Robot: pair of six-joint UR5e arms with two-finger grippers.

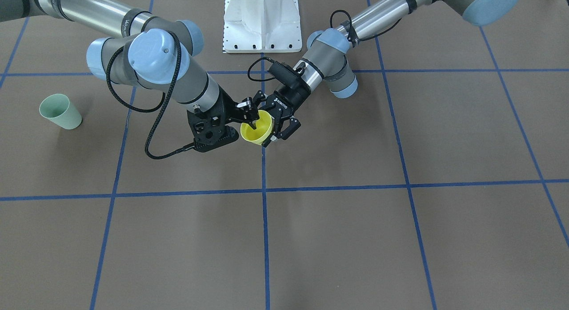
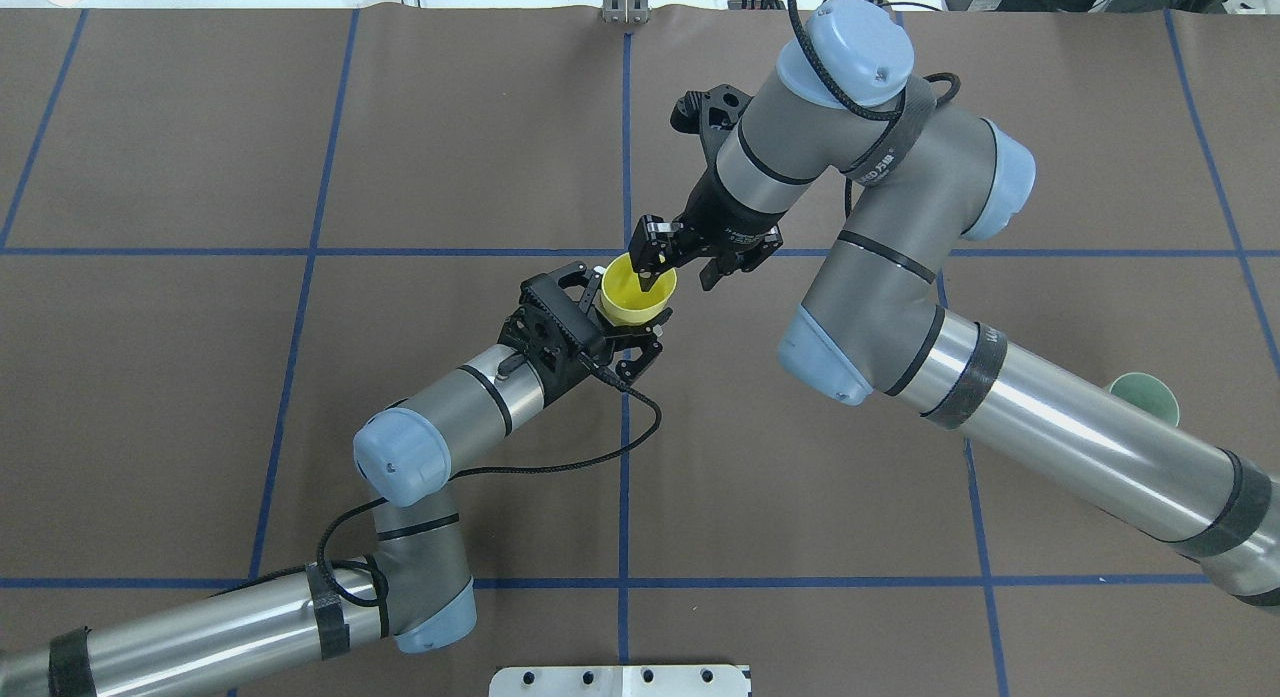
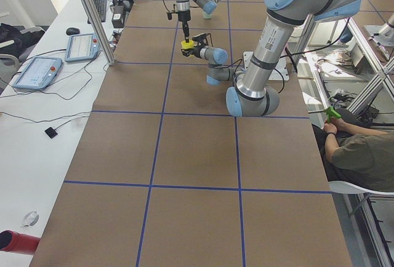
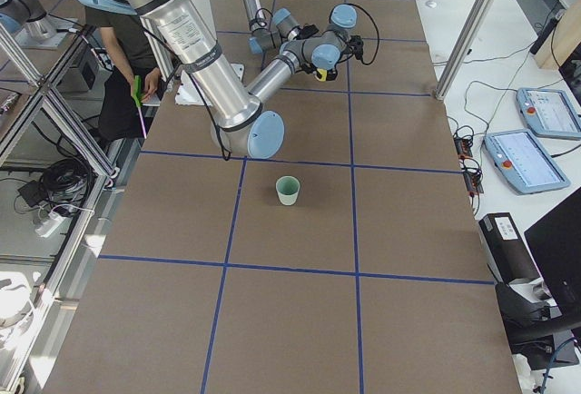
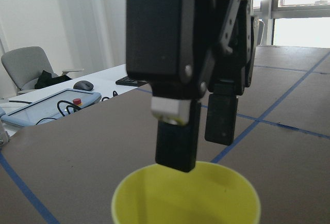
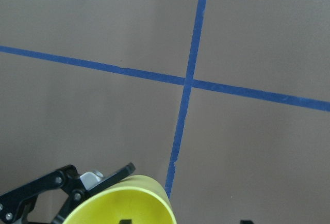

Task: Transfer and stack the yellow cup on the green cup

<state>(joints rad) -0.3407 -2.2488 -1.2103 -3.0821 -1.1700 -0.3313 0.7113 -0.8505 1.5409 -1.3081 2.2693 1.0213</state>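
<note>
The yellow cup (image 1: 257,127) (image 2: 638,292) hangs upright above the table's centre, between both grippers. My left gripper (image 2: 612,315) (image 1: 271,121) comes in level from the side and is shut on the cup's body. My right gripper (image 2: 680,267) (image 1: 249,116) points down from above and is open. One of its fingers (image 5: 175,141) is inside the cup, the other outside the far rim. The cup's rim fills the bottom of the left wrist view (image 5: 185,198) and shows low in the right wrist view (image 6: 129,203). The green cup (image 1: 60,110) (image 4: 288,190) stands upright far off on the robot's right, partly behind the right arm (image 2: 1145,392).
Blue tape lines (image 1: 265,190) divide the brown table into squares. The white robot base plate (image 1: 262,21) sits at the robot's edge. A seated person (image 3: 351,150) is beside the table, and pendant screens (image 3: 37,70) lie on the side bench.
</note>
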